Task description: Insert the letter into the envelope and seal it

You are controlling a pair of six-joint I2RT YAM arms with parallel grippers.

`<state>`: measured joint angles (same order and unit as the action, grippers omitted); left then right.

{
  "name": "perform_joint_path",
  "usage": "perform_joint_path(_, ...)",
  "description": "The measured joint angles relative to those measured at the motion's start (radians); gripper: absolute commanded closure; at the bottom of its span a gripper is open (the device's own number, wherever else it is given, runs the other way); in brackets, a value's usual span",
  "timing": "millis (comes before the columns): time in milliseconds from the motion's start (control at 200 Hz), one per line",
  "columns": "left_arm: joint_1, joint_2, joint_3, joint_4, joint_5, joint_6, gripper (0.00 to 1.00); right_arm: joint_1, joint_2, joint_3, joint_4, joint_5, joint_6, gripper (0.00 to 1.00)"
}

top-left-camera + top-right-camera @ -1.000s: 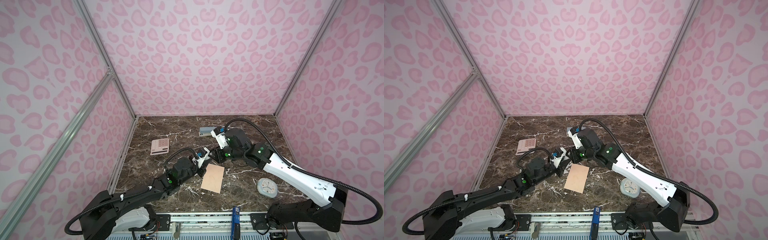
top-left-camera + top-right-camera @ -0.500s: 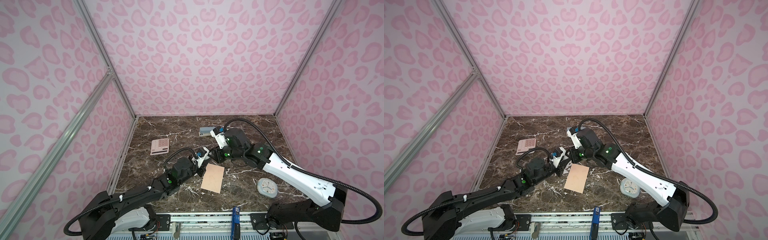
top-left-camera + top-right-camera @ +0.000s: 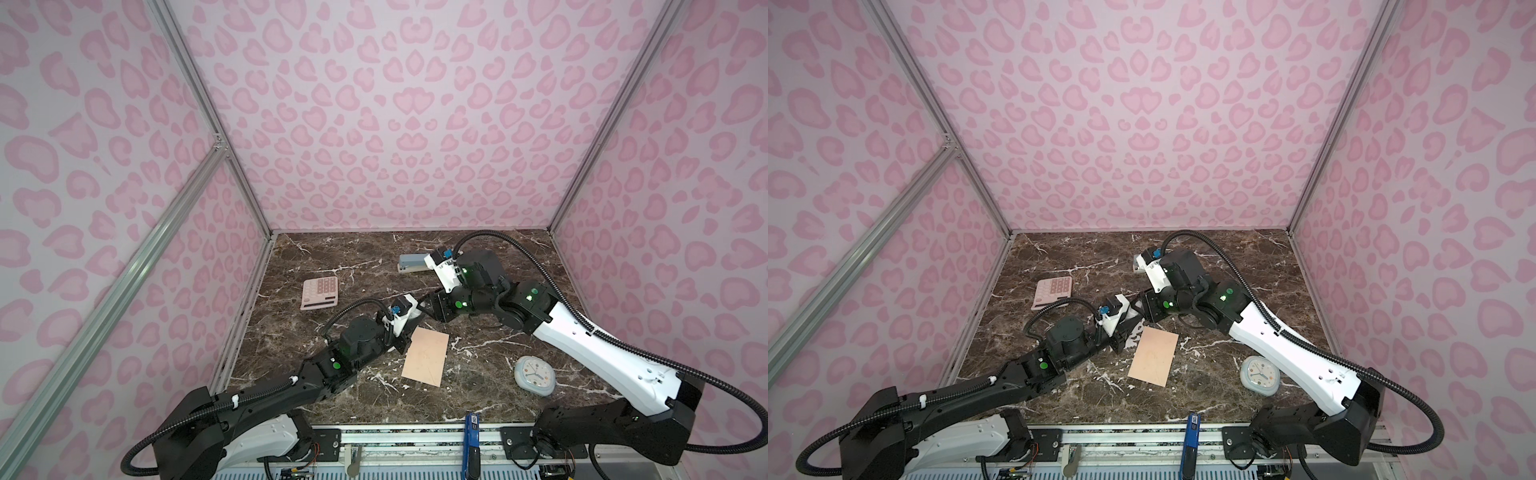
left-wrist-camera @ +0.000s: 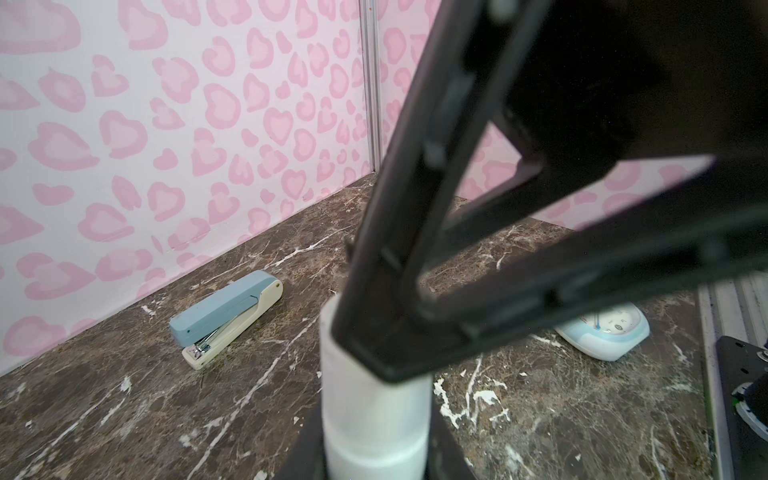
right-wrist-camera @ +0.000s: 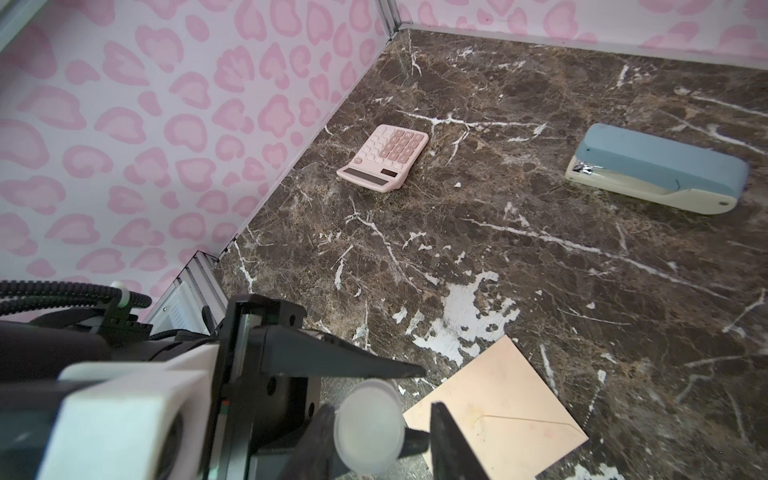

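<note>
Looking down in both top views, the peach envelope [image 3: 426, 358] lies flat in the middle of the dark counter [image 3: 353, 257]. Its long side runs from near to far, and the far end leans a bit to the right. The left hand [image 3: 417, 318] and the right hand [image 3: 430, 309] meet tip to tip just past the envelope's far left corner. The left hand is the closer one, and the envelope sits just near and right of it. The letter does not show anywhere. It may be inside the envelope, but I cannot tell.

From the left wrist, the left hand is clamped on a white round stick [image 4: 374, 415], most likely a glue stick. The right hand's dark fingers cross over the stick's free end. A blue stapler [image 4: 226, 318] lies far off by the back wall. A pale blue clock [image 4: 602, 332] sits near and to the right.

From the right wrist, the stick's round end faces the camera. The right hand's fingers [image 5: 451, 449] stand a little apart on each side of it, and this one is clear of the stick. The envelope's flap looks folded down flat. A pink calculator [image 5: 384, 162] rests far left. I think the next move brings the stick down to the flap, and the left hand has the short trip.
</note>
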<state>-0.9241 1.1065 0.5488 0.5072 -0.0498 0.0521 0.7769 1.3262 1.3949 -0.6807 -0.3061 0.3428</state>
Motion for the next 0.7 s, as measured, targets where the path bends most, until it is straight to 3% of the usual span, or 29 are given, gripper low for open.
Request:
perform_joint_path(390, 0.010, -0.044, 0.001, -0.039, -0.024, -0.015, 0.96, -0.117, -0.083, 0.003, 0.017, 0.031, -0.013, 0.57)
perform_joint_path(700, 0.069, -0.114, 0.084, -0.328, -0.084, -0.168, 0.96, -0.142, -0.154, -0.182, 0.114, 0.103, 0.005, 0.57)
